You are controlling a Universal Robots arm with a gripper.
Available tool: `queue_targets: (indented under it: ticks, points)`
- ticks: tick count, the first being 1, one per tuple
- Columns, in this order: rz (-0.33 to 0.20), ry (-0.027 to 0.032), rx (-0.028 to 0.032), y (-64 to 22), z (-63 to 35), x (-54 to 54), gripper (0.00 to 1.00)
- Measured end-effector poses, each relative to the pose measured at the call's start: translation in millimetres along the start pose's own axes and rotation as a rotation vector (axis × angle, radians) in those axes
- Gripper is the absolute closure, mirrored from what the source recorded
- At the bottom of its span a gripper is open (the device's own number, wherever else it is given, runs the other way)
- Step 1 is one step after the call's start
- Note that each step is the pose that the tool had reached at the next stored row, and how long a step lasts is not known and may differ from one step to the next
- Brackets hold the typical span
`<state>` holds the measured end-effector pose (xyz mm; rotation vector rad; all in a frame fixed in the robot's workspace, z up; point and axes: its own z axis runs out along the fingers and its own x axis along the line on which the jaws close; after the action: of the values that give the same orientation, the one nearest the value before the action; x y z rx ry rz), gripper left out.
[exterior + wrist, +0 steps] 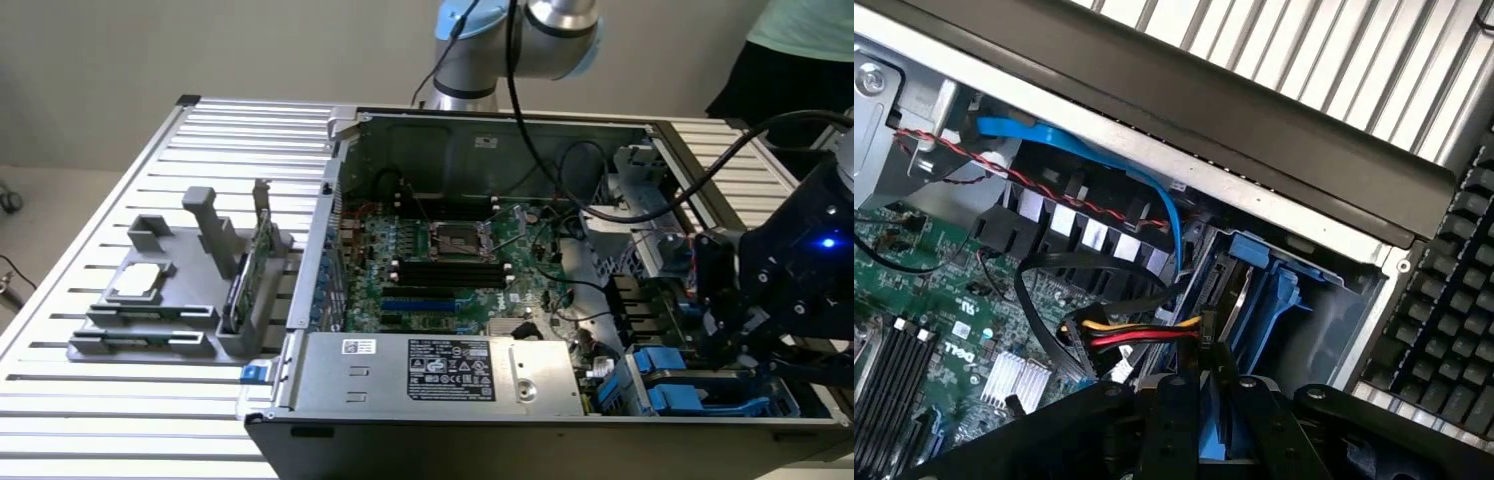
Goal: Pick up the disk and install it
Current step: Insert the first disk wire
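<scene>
The disk [1222, 290] stands on edge in the blue drive bay [1279, 300] at the corner of the open computer case [534, 425], with a blue rail showing along its side. My gripper [1202, 378] sits right over it, the two dark fingers [1176, 410] close together on the disk's thin edge, with blue plastic between them. In the exterior view the gripper [731, 350] hangs at the right end of the case, reaching down into the bay among blue carriers [667, 372].
A black, yellow and red power cable [1139, 335] and a blue data cable [1104, 160] run close to the bay. The motherboard [454, 250] and silver power supply [441, 370] lie inside the case. A grey fixture [147, 300] sits on the slatted table. A keyboard [1444, 300] and a person [801, 50] are nearby.
</scene>
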<state>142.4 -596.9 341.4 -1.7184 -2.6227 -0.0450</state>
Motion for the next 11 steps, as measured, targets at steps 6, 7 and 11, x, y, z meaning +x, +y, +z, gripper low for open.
queue_targets:
  ticks: [6, 7, 11]
  points:
    - [0.072, -0.0021, -0.0013, 0.2, 0.0, 0.6, 0.82]
    - [0.084, -0.0023, -0.0015, 0.2, 0.0, 0.6, 0.82]
    - [0.112, -0.003, -0.0021, 0.7, 0.1, 2.0, 0.82]
